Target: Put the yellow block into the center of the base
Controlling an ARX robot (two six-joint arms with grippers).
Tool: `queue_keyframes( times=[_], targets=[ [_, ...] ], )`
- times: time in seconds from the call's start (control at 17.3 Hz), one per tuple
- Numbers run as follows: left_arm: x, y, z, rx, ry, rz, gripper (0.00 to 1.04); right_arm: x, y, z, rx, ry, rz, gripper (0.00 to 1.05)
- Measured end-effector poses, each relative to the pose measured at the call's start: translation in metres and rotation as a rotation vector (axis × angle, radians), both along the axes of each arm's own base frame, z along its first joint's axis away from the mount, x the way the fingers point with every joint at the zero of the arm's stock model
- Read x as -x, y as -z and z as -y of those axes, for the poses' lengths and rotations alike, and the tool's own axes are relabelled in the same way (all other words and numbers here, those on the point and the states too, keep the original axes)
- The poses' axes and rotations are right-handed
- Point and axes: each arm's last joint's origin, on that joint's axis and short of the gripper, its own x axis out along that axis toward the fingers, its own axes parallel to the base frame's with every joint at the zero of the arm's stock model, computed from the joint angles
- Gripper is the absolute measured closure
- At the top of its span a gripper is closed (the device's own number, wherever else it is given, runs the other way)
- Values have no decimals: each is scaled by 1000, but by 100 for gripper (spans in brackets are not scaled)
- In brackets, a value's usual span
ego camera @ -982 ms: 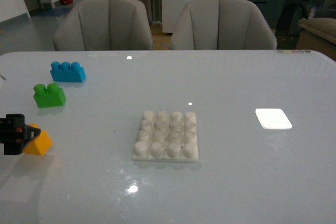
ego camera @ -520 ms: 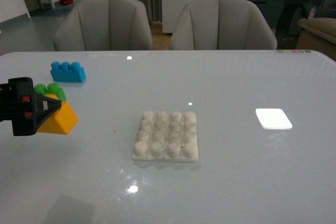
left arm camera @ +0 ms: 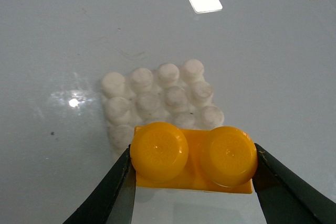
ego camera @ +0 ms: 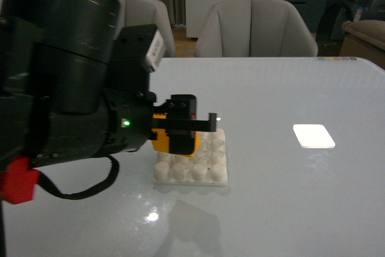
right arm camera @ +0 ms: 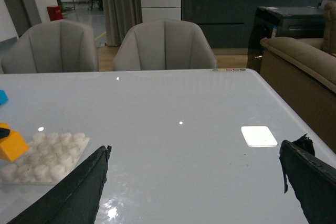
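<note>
We count one yellow block [left arm camera: 193, 161], bearing two round studs, and one base [ego camera: 201, 173], whose studs we cannot all count because the block covers some. On the desk [ego camera: 289, 209] we also count one bright white patch [ego camera: 313, 136] toward the right edge and one blue piece [right arm camera: 1, 97], only a sliver of it showing, while two grey chairs [right arm camera: 50, 45] [right arm camera: 165, 43] stand beyond the far edge. Of tools we count two, the left tool [left arm camera: 191, 170] and the right tool [right arm camera: 195, 149], each with two fingers.
</note>
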Motion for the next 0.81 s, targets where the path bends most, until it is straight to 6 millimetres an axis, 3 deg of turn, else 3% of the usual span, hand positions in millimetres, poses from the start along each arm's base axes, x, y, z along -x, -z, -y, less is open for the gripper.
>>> queue_keyframes(
  times=[0.17,0.81],
  targets=[
    [-16,13,35,-17,-19,-33,48,0,0,0,0,0,0,6],
    [-35,40,50,-76,-110,-57,48,0,0,0,0,0,0,6]
  ],
)
